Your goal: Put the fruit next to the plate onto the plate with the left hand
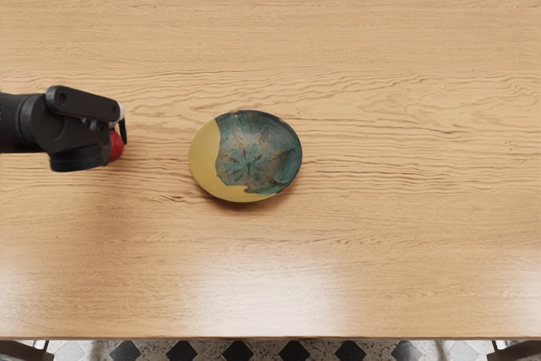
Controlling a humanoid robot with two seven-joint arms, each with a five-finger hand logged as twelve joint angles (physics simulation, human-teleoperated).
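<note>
A round plate [203,160], yellow with a teal leaf pattern, lies near the middle of the wooden table. To its left is a red fruit [117,146], of which only a small part shows past the black left hand [95,133]. That hand's arm comes in from the left edge. One finger shows at the fruit's upper right. Hand and fruit are about a hand's width left of the plate's rim. Most of the fruit is hidden, and the right arm is out of view.
The wooden table [380,243] stretches wide around the plate, with its far edge at the top and its near edge at the bottom. A tiled floor shows below the near edge.
</note>
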